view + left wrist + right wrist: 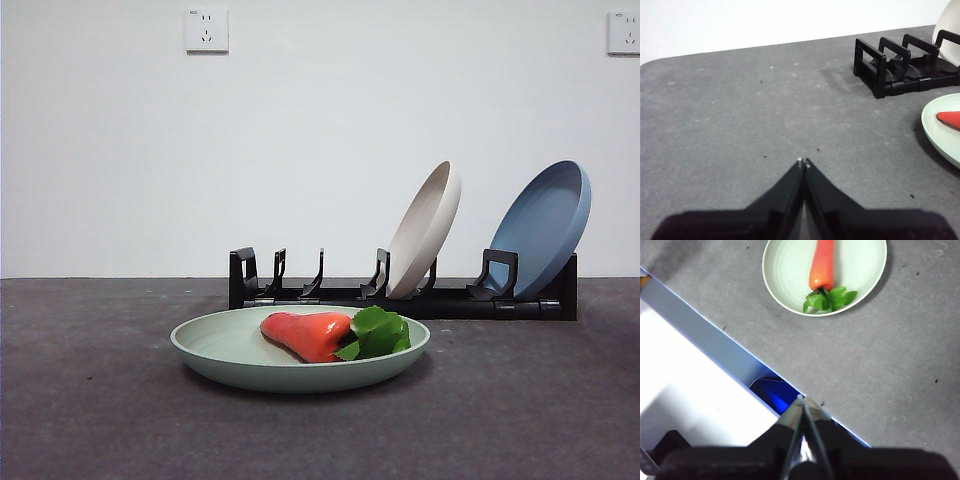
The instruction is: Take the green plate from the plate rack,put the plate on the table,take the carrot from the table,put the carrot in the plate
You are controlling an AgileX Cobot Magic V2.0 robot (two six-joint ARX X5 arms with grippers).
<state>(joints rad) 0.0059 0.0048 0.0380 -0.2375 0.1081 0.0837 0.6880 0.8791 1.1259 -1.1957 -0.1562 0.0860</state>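
The green plate (300,350) lies flat on the bench (90,400), just in front of the plate rack (400,295) and not touching it. The carrot (305,335) lies inside the plate, with its leaves (378,332) near the plate's rim. In the front view the plate's near rim hides the underside of the carrot.

Two more plates lean in the rack – a cream plate (425,230) near the middle and a blue plate (545,228) at one end. The other slots hold nothing.

The left gripper (803,162) hangs over bare bench, well apart from the rack, and its jaws are pressed together at the tips. Its view cuts off most of the plate, so only a slice of rim and the carrot's thin end show at the picture's edge.

The right gripper (802,401) is over the bench's edge, away from the plate, jaws pressed together too. Beyond that edge the ground is white and blue – too bright and blurry to make out. Neither gripper shows in the front view.
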